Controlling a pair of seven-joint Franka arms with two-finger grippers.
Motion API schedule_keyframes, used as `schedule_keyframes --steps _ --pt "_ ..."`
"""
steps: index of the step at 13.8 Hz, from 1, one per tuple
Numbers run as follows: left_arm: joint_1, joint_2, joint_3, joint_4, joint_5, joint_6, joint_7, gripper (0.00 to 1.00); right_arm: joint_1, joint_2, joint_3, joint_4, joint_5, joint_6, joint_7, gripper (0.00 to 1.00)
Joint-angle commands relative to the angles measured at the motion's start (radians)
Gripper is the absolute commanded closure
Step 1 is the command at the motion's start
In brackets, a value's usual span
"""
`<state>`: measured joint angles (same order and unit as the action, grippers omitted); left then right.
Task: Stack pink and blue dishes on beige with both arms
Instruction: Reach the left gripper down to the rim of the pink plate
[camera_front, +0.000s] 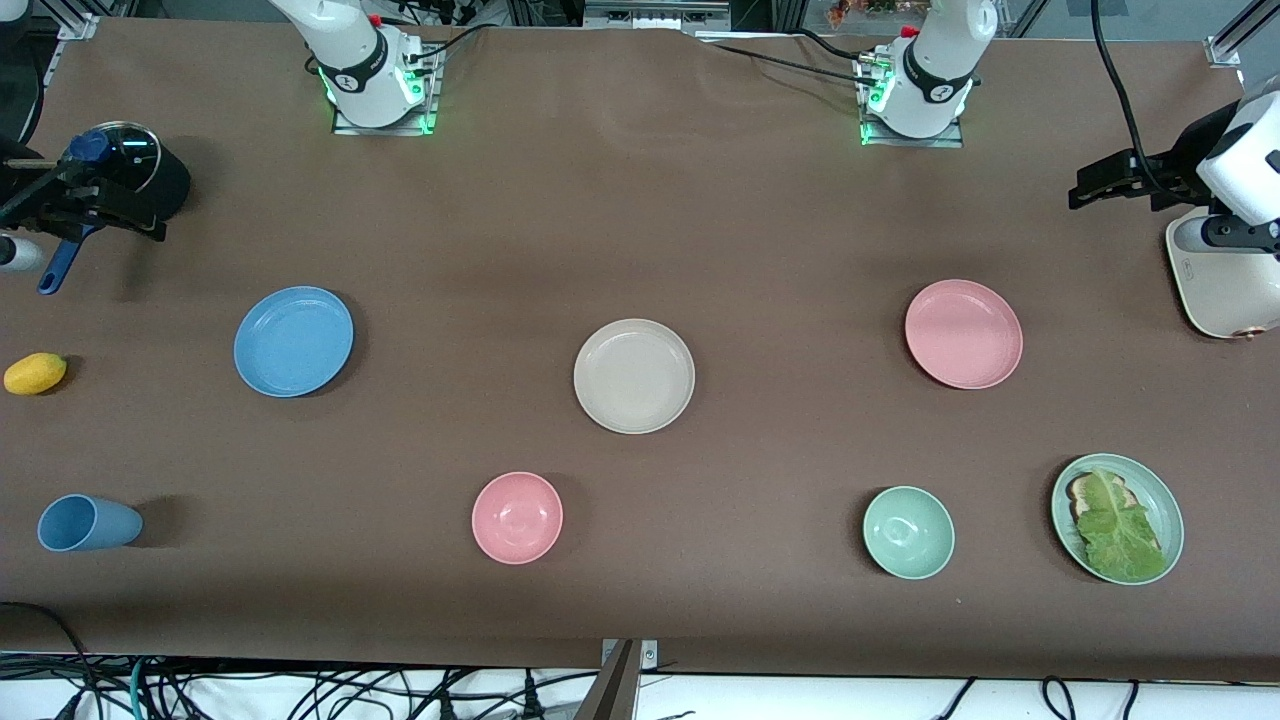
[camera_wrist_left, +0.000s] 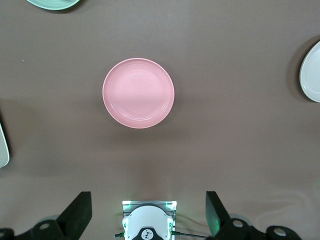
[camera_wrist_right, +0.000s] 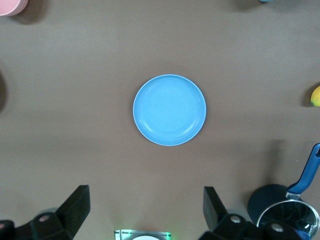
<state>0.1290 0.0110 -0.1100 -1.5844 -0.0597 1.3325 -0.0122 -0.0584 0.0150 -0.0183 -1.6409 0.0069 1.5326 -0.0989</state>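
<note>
Worktop (camera_front: 640, 220) brown. Beige plate (camera_front: 634, 376) at centre. Blue plate (camera_front: 293, 341) toward right arm's end from beige; pink plate (camera_front: 964, 334) toward left arm's end, all apart. Left gripper (camera_wrist_left: 148, 216) high over pink plate, fingers (camera_wrist_left: 80, 210) wide, empty. Right gripper (camera_wrist_right: 146, 212) high over blue plate, fingers (camera_wrist_right: 77, 205) wide, empty.

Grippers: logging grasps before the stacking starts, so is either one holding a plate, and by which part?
Nothing is held. Left gripper hangs open over the pink plate; right gripper open over the blue plate.
</note>
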Motion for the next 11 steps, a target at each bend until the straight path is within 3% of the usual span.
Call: schedule_keyframes --steps 1,6,11 --pt "0.003 0.07 0.001 0.04 -0.02 -0.001 -0.002 0.0 0.002 -0.012 -0.003 -0.007 0.015 -0.008 -0.001 0.0" --pt "-0.038 0.285 -0.014 0.102 -0.009 0.118 0.009 0.0 0.002 -0.012 -0.003 -0.005 0.015 -0.008 -0.001 0.0" --pt "-0.055 0.426 -0.011 0.103 -0.006 0.249 0.012 0.0 0.002 -0.012 -0.005 -0.007 0.015 -0.011 -0.001 0.0"
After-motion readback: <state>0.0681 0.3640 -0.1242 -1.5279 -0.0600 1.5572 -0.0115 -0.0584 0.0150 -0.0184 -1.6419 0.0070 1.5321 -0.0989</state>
